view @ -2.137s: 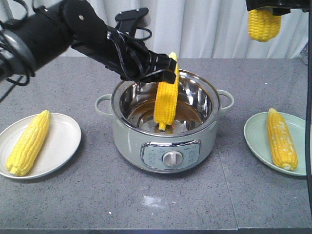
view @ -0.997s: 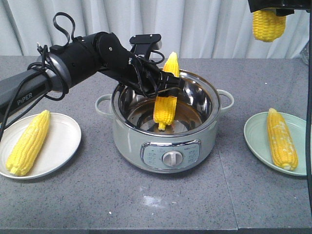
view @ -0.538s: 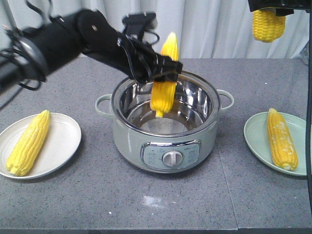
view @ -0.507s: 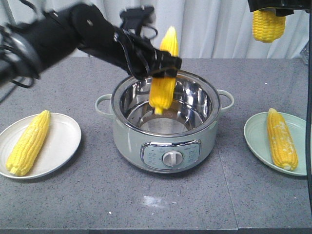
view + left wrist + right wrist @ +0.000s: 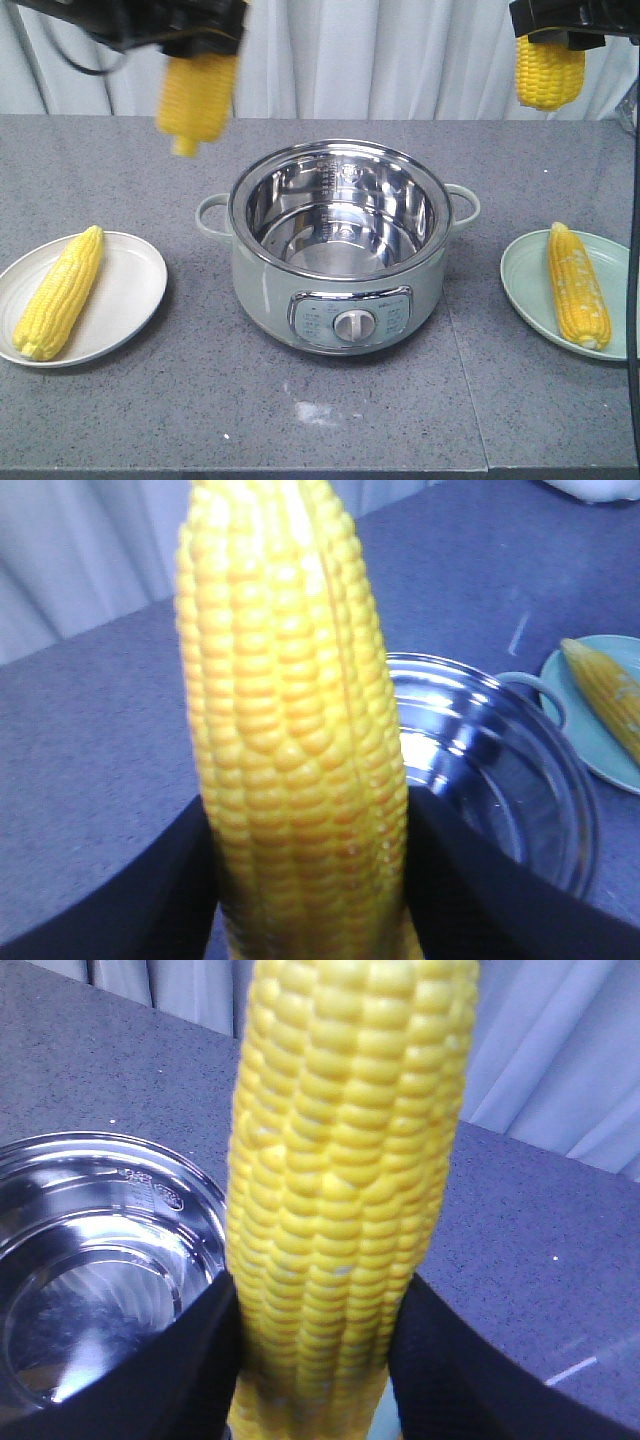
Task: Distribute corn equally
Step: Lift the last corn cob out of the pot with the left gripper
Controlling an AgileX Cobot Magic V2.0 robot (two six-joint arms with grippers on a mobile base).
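The left jaws were closed tight on the flanks of the first cob [image 5: 290, 730], and the right jaws pinched the second cob [image 5: 345, 1190] the same way. Both held cobs hung high with their long axes upright. The first, blurred in the front view, hung stub end down over the desk [image 5: 200, 400] behind and left of the pot [image 5: 270, 290], well clear of its rim. The second hung above the far right. In all there were four cobs, two plates and one pot. The third cob [image 5: 58, 292] lay slantwise on the white plate [image 5: 125, 290], tip toward the far right. The fourth cob [image 5: 578, 284] lay on the green plate [image 5: 525, 275], tip pointing away — that plate ran off the right edge. Open desk separated the pot from each plate.
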